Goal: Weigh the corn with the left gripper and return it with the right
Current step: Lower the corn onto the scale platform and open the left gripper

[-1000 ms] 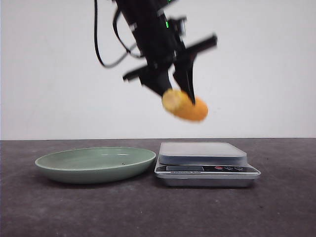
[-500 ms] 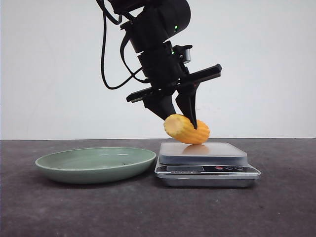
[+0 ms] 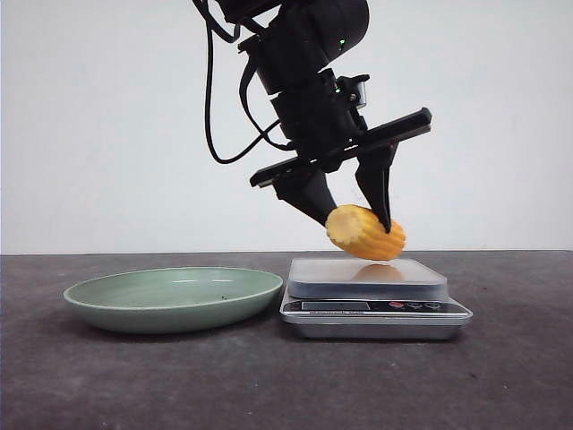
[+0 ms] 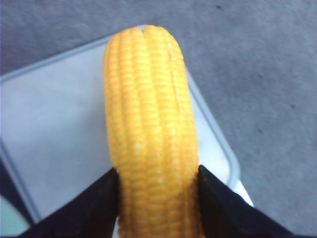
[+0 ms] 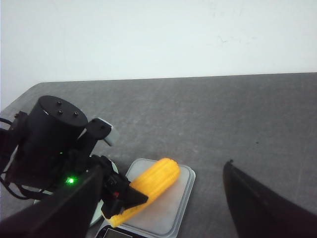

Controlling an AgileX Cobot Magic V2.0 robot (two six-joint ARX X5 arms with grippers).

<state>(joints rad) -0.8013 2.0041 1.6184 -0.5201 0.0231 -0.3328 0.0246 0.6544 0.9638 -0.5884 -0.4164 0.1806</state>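
Observation:
The corn (image 3: 365,233), a stubby yellow cob with one pale cut end, hangs tilted right over the silver scale (image 3: 367,278). Its underside is level with the platform, and I cannot tell whether they touch. My left gripper (image 3: 356,224) is opening around the corn, one black finger on each side. The left wrist view shows the corn (image 4: 146,109) between the fingers of the left gripper (image 4: 157,198) above the scale's platform (image 4: 54,129). In the right wrist view, my right gripper (image 5: 163,171) stands open and empty, high above the corn (image 5: 153,186) and the scale (image 5: 173,213).
A shallow green plate (image 3: 175,297) sits on the dark table to the left of the scale, almost touching it. The scale's display and buttons (image 3: 407,305) face the front. A white wall stands behind the table.
The left gripper has come down with the corn from well above the scale to platform height, then shifted a little to the right. Plate and scale have not moved.

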